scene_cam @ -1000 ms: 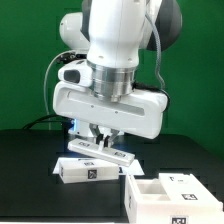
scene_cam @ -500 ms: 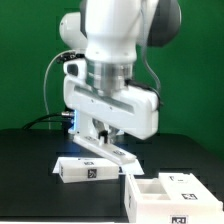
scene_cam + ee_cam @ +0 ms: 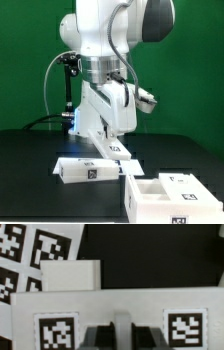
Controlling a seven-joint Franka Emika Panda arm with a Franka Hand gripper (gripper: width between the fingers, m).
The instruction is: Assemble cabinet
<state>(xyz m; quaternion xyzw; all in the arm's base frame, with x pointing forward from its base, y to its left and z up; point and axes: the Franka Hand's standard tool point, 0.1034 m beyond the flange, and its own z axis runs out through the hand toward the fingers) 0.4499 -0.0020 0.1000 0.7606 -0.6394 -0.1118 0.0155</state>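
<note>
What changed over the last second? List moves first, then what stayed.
The glossy white robot arm turned its wrist, swinging the thin white tagged panel held in its shut jaws from broadside to nearly end-on. Nothing was grabbed or released. The white tagged slab on the table and the white plastic compartment box stayed put.

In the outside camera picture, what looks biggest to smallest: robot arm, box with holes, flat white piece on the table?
1. The robot arm, clearly largest.
2. The compartment box.
3. The flat panel.
The box sits nearer the camera and is cut off by the frame, so that pair is unsure.
</note>
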